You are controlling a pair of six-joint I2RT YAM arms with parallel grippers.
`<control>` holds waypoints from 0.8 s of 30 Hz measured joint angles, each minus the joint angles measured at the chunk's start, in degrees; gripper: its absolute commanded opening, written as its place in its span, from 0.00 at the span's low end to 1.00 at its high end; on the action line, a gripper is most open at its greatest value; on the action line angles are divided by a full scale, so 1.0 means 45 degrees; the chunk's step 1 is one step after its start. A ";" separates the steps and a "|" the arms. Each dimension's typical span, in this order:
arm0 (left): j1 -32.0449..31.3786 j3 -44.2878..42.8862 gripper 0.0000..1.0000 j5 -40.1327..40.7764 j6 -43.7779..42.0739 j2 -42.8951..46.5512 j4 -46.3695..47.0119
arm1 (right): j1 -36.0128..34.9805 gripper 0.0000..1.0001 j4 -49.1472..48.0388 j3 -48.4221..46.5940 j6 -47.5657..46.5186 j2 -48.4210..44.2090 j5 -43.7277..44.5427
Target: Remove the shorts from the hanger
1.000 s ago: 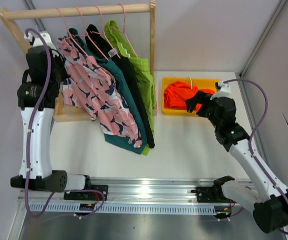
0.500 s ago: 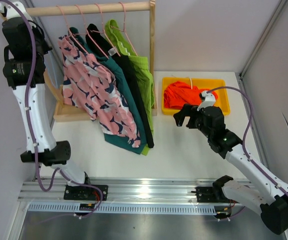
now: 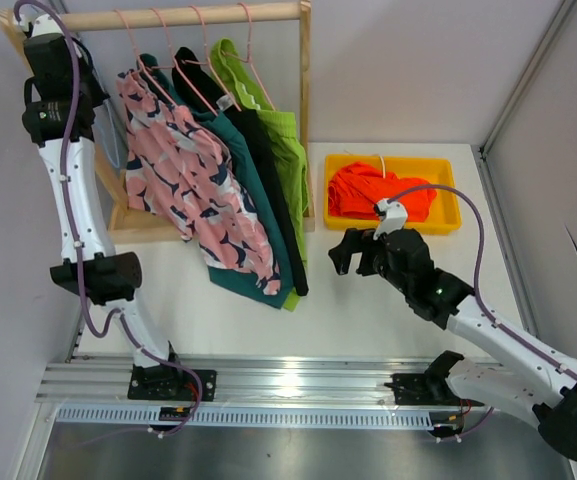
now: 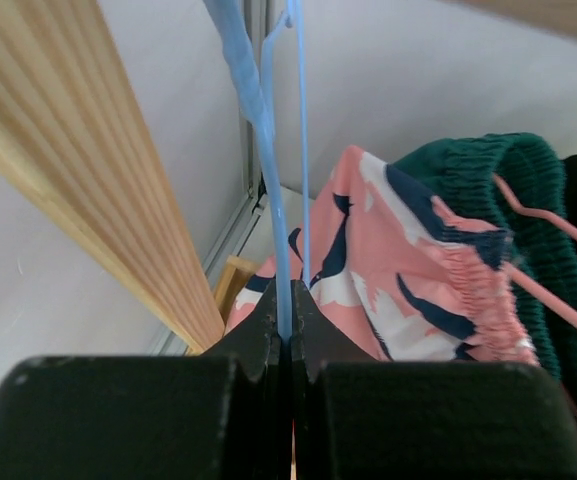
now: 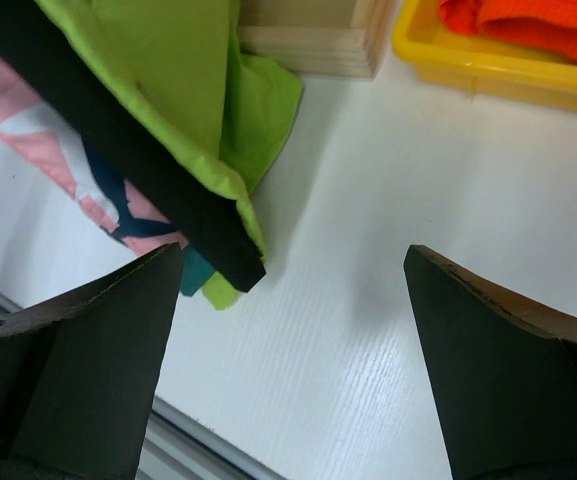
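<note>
The left end effector (image 4: 290,345) is clamped shut on the thin wire of a blue hanger (image 4: 280,250), held high beside the left post of the wooden rack (image 3: 188,17). The right end effector (image 5: 290,255) stands wide open with nothing in it, hovering over bare tabletop (image 3: 188,305) between the hanging clothes and the yellow bin (image 3: 448,215). Four pairs hang on pink hangers (image 3: 143,50), waistbands up at the rail. Their long axes slant down and to the right in the top view, hems low near the tabletop: the pink-and-navy shorts (image 3: 193,185) leftmost, then the teal shorts (image 3: 238,150), the black shorts (image 3: 268,180) and the lime green shorts (image 3: 288,150). The orange shorts (image 3: 373,190) lie crumpled in the yellow bin with no clear direction. A second ago the left arm sat nearer, by the pink-and-navy waistband; it has since moved back beside the post at the same height. The right end effector was over the bin by the orange shorts and has since come left and nearer, out over the tabletop. The hanging four and the orange pair have kept their places. The tabletop is white, pale grey walls close it in, and a metal rail (image 3: 288,385) runs along its near edge.
</note>
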State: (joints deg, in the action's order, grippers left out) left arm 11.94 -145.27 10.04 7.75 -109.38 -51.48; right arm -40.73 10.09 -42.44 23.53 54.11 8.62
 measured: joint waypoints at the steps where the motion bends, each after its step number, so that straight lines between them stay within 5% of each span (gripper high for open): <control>1: 0.0092 0.0000 0.00 -0.0049 0.0058 -0.0039 -0.0019 | -0.0248 0.99 0.0005 0.0000 0.0010 0.0039 0.0102; 6: 0.0398 0.1234 0.00 0.0049 0.0291 0.0170 0.0495 | -0.1457 0.99 0.0282 -0.0151 0.0005 0.0291 0.0981; 10: 0.0461 0.3687 0.26 0.0102 0.0364 0.1549 0.1729 | -0.1982 0.99 0.0457 -0.0403 0.0005 0.0287 0.1496; 16: 0.0452 0.6382 0.60 0.0000 0.0627 0.3900 0.0602 | -0.2385 0.99 0.0641 -0.0437 0.0097 -0.0228 0.2108; 24: -0.0262 0.6499 0.65 -0.0384 0.0753 0.6251 -0.0029 | -0.2943 0.99 0.0971 -0.0432 0.0277 -0.1530 0.2662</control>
State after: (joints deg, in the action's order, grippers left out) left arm 10.76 -116.03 8.32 11.14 -81.25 -51.62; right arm -53.98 14.46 -44.38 24.77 47.22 20.60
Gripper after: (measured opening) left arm 0.651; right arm 0.993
